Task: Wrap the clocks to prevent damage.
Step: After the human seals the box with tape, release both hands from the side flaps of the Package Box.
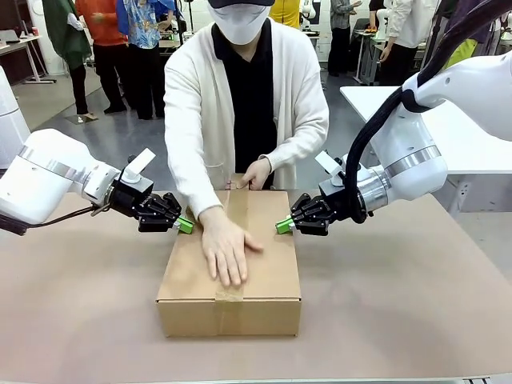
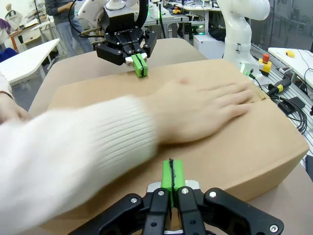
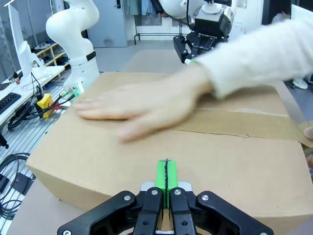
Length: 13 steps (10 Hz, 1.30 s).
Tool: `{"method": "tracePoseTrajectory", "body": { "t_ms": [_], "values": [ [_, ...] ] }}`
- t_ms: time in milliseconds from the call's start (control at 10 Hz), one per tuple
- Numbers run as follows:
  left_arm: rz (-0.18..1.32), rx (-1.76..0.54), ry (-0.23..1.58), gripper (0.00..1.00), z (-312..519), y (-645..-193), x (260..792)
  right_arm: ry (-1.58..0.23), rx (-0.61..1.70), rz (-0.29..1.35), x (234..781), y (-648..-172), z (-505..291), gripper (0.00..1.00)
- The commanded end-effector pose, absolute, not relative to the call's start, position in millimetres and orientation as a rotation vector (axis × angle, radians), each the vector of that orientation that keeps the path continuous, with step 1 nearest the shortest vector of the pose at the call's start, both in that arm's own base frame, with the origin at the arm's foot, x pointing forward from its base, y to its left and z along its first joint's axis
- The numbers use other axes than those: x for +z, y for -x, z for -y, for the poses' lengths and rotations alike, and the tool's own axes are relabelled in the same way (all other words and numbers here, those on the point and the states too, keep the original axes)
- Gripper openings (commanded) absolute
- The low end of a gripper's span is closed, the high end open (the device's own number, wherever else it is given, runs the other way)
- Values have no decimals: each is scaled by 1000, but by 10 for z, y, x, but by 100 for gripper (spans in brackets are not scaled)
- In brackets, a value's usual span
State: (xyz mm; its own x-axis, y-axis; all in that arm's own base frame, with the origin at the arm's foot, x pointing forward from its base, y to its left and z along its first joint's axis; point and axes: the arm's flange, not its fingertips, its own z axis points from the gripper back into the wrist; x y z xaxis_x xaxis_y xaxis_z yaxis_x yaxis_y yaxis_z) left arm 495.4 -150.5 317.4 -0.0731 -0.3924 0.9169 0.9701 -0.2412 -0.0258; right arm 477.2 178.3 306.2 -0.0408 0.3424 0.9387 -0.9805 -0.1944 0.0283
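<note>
The person's flat hand [image 1: 226, 250] covers the middle of the tape strip [image 1: 237, 210] on the cardboard box [image 1: 272, 276], so the seam beneath it cannot be seen. In both wrist views that hand and its white sleeve [image 2: 73, 161] are smeared by motion blur, and the fingers' outlines are lost. The person's other hand [image 1: 257, 173] is at the box's far edge. Whatever the closed box contains is hidden. The front view cuts off both arms at its side edges. In the left wrist view the sleeve hides much of the box top toward the counter's far edge.
</note>
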Motion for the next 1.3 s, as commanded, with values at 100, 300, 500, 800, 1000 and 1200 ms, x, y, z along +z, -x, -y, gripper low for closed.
{"method": "tracePoseTrajectory", "body": {
  "t_ms": [100, 300, 500, 800, 1000, 1200],
  "values": [
    [796, -1565, 1049, 0, 1513, -4945, 3142, -1068, 1497, 842, 3024, -4762, -1795, 1],
    [796, -1565, 1049, 0, 1513, -4945, 3142, -1068, 1497, 842, 3024, -4762, -1795, 1],
    [796, -1565, 1049, 0, 1513, -4945, 3142, -1068, 1497, 842, 3024, -4762, -1795, 1],
    [796, -1565, 1049, 0, 1513, -4945, 3142, -1068, 1497, 842, 3024, -4762, -1795, 1],
    [796, -1565, 1049, 0, 1513, -4945, 3142, -1068, 1497, 842, 3024, -4762, -1795, 1],
    [796, -1565, 1049, 0, 1513, -4945, 3142, -1068, 1497, 842, 3024, -4762, -1795, 1]
  ]
}}
